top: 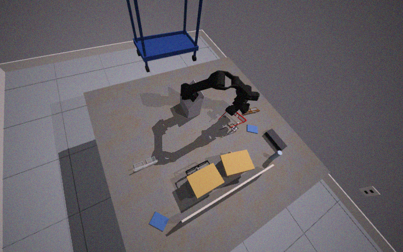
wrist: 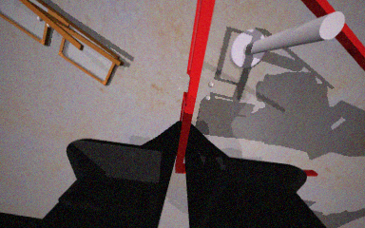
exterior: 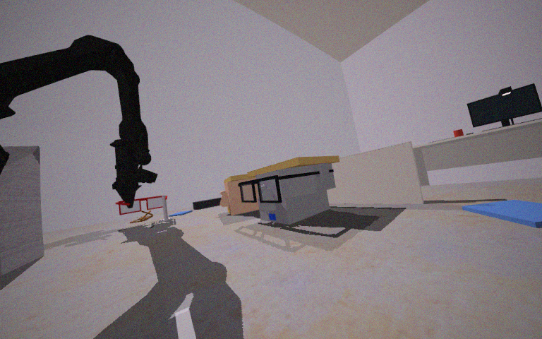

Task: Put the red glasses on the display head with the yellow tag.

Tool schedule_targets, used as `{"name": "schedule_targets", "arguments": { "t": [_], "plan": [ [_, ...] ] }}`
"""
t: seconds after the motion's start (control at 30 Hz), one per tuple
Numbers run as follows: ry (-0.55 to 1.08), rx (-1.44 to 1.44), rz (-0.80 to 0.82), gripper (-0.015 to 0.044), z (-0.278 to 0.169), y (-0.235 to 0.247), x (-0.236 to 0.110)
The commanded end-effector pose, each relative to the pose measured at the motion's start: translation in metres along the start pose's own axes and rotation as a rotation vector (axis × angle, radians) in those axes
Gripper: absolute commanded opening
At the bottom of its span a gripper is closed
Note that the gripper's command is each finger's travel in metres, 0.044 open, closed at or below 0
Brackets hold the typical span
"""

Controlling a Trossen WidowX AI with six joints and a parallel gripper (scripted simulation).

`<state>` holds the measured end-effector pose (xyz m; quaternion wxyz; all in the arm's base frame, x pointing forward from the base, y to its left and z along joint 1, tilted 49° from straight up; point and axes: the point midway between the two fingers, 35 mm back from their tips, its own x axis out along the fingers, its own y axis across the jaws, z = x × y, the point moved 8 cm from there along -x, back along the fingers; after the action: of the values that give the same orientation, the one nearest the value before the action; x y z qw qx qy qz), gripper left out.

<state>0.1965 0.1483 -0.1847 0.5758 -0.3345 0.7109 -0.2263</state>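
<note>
The red glasses hang with temples spread, low over the table. My gripper is shut on their front frame. A thin grey post stands inside the space between front and temples in the wrist view. The pinkish head has a yellow patch low on its front, likely the tag, and bare yellow top; its face is partly hidden. The other head is grey, with a blue tag, and wears black glasses.
Orange glasses lie beside the post. Blue pads, a black box and a small cylinder stand around. A pale low wall runs behind the heads. White glasses lie left.
</note>
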Motion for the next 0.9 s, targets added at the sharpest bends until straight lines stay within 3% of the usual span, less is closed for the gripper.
{"name": "schedule_targets", "arguments": {
  "t": [0.0,0.87],
  "plan": [
    [0.005,0.002,0.003,0.0,-0.004,0.002,0.0],
    [0.005,0.002,0.004,0.0,-0.022,0.007,0.0]
  ]
}}
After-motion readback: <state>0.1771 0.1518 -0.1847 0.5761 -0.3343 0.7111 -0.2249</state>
